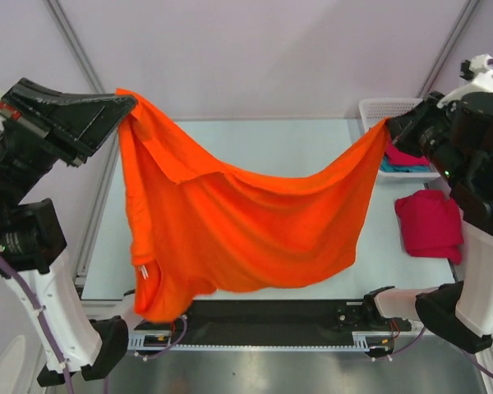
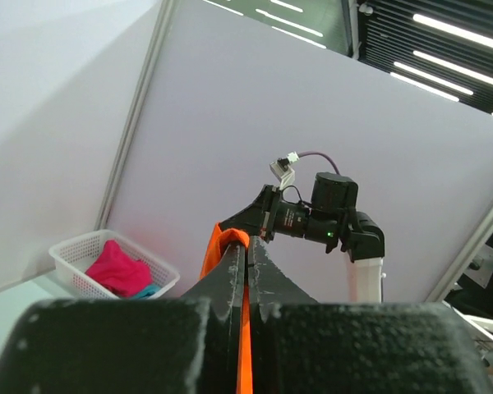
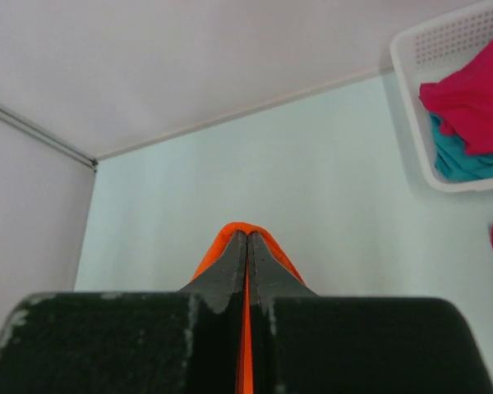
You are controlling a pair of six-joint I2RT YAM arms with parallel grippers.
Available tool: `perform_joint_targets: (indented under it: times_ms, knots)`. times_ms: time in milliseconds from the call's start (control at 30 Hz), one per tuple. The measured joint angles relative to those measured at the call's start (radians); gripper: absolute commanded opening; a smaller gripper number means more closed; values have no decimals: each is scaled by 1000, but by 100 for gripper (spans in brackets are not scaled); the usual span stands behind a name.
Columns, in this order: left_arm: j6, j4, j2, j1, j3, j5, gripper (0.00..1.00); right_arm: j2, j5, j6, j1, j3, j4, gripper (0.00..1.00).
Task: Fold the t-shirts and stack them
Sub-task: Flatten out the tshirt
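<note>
One orange t-shirt (image 1: 246, 222) in both grippers (image 1: 131, 104) (image 1: 390, 125)

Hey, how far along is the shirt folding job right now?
Done: the folded magenta-red shirt lies on the table, at the right. In hand: the orange t-shirt hangs spread between the left gripper and right gripper, both shut on it, unfolded. Left: the second magenta-red shirt and the teal shirt lie in the white basket; nothing is stacked yet.

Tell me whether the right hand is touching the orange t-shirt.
Touching. In the right wrist view the right hand has its jaws shut on a fold of the orange t-shirt, with cloth showing around their tips.
</note>
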Motion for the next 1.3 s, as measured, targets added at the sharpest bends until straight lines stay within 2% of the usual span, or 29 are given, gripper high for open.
perform_joint_targets:
  times_ms: [100,200,267,367,433,500,600,767,1033,1100,1167,1233,1300]
  knots:
    - [26,-3,32,0,-66,-8,0,45,8,-12,-16,-60,28,0]
    - [45,10,195,0,-58,-11,0,202,-22,-19,-85,-59,76,0]
    - [50,16,381,0,25,-13,0,349,-41,-19,-133,4,105,0]
    - [41,7,782,0,306,-24,0,663,-68,-18,-190,244,127,0]
    - [-17,23,1072,2,488,-40,0,836,-92,-11,-229,349,155,0]
    - [-92,63,1231,8,518,-46,0,879,-129,5,-265,317,177,0]
    - [-146,69,1354,23,493,-50,0,877,-176,23,-332,252,206,0]
    - [-142,78,1290,61,451,-30,0,815,-209,23,-388,279,242,0]
    - [-90,179,879,114,414,-9,0,513,-185,-11,-340,243,341,0]
    - [-64,239,733,115,285,5,0,462,-187,-23,-339,208,359,0]
    - [-49,280,670,110,185,17,0,455,-188,-35,-327,159,357,0]
    - [-29,329,579,103,0,40,0,447,-193,-48,-298,51,361,0]
    - [-13,369,538,98,-176,52,0,434,-197,-66,-249,-133,388,0]
